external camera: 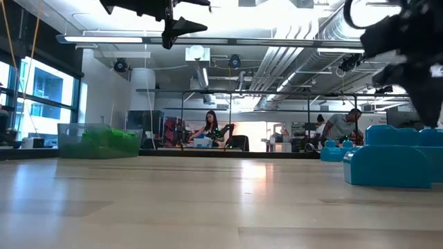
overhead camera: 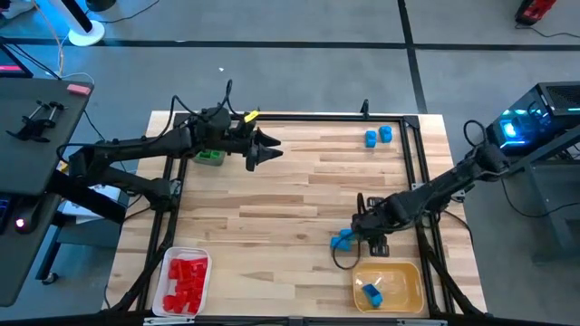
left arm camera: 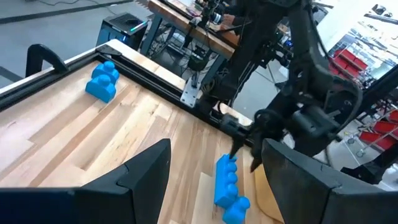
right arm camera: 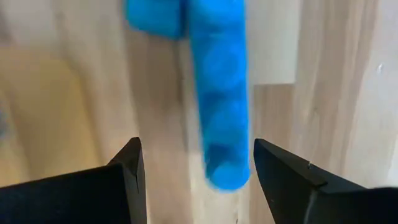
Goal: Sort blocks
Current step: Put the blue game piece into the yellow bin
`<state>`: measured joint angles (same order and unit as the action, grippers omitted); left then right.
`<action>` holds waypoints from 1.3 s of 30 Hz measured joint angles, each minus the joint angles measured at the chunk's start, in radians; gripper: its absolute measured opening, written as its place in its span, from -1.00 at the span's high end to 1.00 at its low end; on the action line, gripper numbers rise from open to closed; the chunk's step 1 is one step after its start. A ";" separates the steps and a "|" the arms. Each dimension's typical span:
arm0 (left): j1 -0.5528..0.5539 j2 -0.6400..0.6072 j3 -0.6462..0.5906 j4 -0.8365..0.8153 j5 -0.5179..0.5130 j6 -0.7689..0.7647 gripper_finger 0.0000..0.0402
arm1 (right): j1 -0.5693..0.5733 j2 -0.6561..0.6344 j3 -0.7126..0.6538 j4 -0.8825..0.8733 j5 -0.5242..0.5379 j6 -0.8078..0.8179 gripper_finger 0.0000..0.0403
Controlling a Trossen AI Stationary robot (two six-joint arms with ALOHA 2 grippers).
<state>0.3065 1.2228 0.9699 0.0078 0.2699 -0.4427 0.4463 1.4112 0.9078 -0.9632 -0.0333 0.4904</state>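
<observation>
My wooden table point(overhead camera: 290, 199) takes up the lower middle of the high view, framed by a dark rail. My left arm reaches in from nine o'clock; my left gripper point(overhead camera: 269, 148) hangs raised above the table toward eleven o'clock, fingers spread, nothing between them. My right arm comes in from three o'clock, and my right gripper point(overhead camera: 362, 237) points straight down over a blue block cluster point(overhead camera: 342, 240) at about five o'clock, jaws spread to either side of it and not pinching it; the cluster lies flat on the wood.

Just beyond it, at the table's five o'clock edge, the yellow tray point(overhead camera: 403, 272) holds one blue block point(overhead camera: 372, 294). At seven o'clock the white tray point(overhead camera: 201, 263) holds a heap of red blocks point(overhead camera: 186, 281). A tray of green blocks point(overhead camera: 210, 158) sits at ten o'clock, partly under my left arm. Two more blue blocks point(overhead camera: 378, 137) rest at one o'clock, near the rail.

No brand or writing can be read anywhere.
</observation>
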 joint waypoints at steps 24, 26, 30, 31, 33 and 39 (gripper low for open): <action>0.000 0.000 0.000 -0.011 -0.013 0.002 -0.19 | -0.074 0.026 -0.183 0.256 -0.012 0.021 0.60; 0.000 0.000 0.000 -0.011 -0.014 0.009 -0.19 | -0.074 0.026 -0.169 0.239 -0.036 0.043 0.78; 0.000 0.000 0.000 -0.011 -0.016 0.027 -0.19 | -0.076 0.009 -0.105 0.165 -0.053 0.032 0.94; 0.000 0.000 0.000 -0.011 -0.016 0.033 -0.19 | -0.080 0.000 -0.081 0.130 -0.050 0.024 0.91; 0.000 0.000 0.000 -0.011 -0.016 0.040 -0.19 | -0.097 -0.025 -0.027 0.042 -0.042 0.000 0.86; 0.000 0.000 0.000 -0.012 -0.016 0.082 -0.19 | -0.133 -0.132 0.146 -0.225 0.008 0.055 0.90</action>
<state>0.3069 1.2228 0.9699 -0.0044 0.2537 -0.3606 0.3136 1.2792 1.0543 -1.1880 -0.0255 0.5453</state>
